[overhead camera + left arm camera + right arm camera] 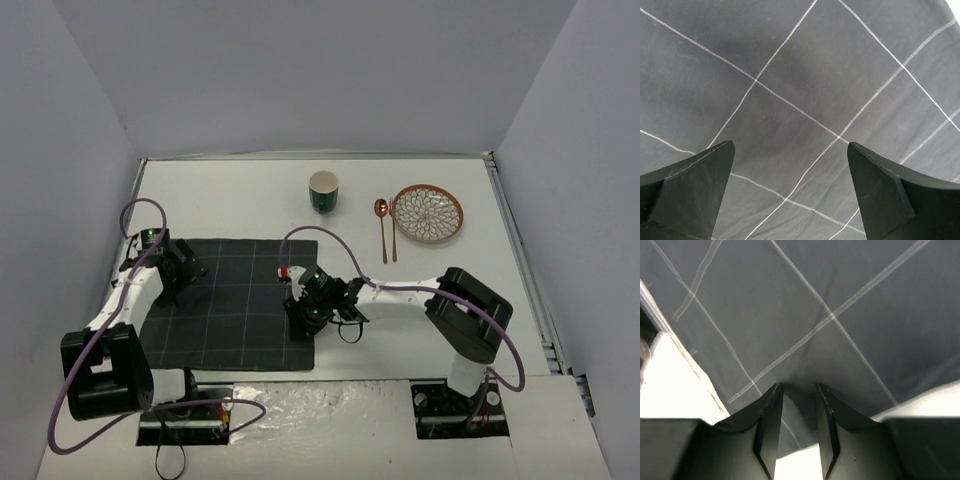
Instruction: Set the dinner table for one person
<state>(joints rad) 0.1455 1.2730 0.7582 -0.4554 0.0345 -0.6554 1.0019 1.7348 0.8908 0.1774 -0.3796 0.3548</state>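
The white dinner table carries a dark grid-lined placemat at its near left. My left gripper is open over the mat's left edge. In the left wrist view it hovers close above the cloth with nothing between the jaws. My right gripper is at the mat's right edge. In the right wrist view it is nearly closed, with a fold of the mat pinched at the tips. Bare table shows beside it.
At the back of the table stand a green-and-cream cup, a copper spoon with a second thin utensil beside it, and a patterned round plate. Metal rails run along the table's right edge.
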